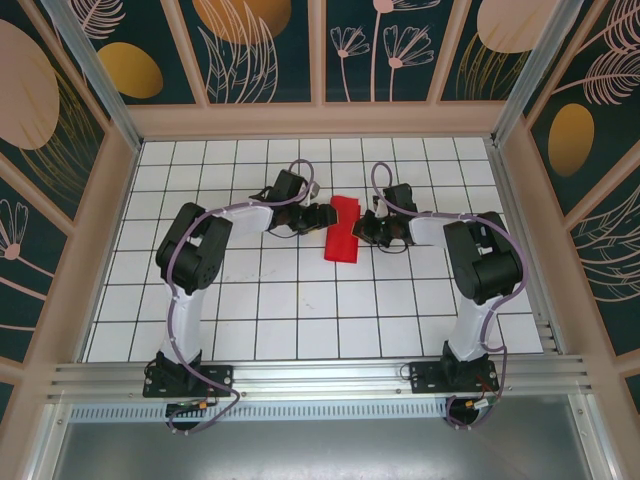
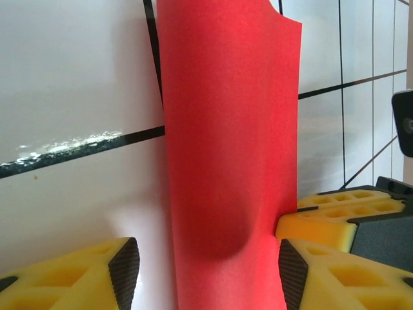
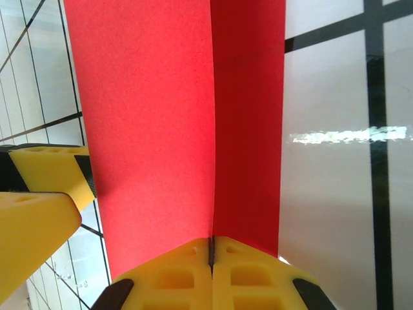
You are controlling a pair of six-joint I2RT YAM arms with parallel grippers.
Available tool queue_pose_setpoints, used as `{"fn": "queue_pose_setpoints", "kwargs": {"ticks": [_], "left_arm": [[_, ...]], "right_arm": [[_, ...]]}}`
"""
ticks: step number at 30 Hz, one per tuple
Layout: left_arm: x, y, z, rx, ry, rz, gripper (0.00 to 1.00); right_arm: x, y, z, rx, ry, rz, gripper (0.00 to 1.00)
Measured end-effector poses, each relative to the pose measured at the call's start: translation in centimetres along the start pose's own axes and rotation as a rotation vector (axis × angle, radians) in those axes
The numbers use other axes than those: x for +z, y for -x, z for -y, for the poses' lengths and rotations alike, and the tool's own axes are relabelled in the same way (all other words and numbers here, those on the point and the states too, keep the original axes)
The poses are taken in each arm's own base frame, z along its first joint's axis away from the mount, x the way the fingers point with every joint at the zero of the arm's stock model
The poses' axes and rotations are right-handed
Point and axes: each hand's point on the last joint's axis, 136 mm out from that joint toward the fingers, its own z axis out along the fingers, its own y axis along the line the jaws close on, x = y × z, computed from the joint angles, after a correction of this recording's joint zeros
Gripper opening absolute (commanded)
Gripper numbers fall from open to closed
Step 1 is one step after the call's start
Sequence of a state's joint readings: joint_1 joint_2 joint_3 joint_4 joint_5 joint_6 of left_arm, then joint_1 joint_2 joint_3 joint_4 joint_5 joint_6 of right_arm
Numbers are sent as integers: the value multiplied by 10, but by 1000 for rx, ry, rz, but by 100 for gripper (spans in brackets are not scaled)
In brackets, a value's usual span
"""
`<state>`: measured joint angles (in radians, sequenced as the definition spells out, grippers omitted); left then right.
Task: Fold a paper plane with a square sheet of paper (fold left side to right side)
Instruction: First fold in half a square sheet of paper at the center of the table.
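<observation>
The square sheet of paper (image 1: 342, 228) lies between your grippers. Left gripper (image 2: 208, 271), at its 9 o'clock, straddles it half-open, holding nothing; right gripper (image 3: 211, 258), at 3 o'clock, is closed. Pinch gently, edges aligned.

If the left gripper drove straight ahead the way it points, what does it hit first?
The red paper, which stands between the left gripper's open fingers. Just past it, probably the right gripper, though depth is unclear.
</observation>
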<state>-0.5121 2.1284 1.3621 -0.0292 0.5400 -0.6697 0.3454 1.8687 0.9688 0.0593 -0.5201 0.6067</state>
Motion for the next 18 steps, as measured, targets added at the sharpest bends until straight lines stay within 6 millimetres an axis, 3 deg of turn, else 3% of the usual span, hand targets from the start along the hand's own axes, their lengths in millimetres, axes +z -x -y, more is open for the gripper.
{"fn": "queue_pose_setpoints", "kwargs": {"ticks": [18], "left_arm": [[9,1,-1,7,11,-16,52]], "right_arm": [[4,-6,10,17,-26,-18,8]]}}
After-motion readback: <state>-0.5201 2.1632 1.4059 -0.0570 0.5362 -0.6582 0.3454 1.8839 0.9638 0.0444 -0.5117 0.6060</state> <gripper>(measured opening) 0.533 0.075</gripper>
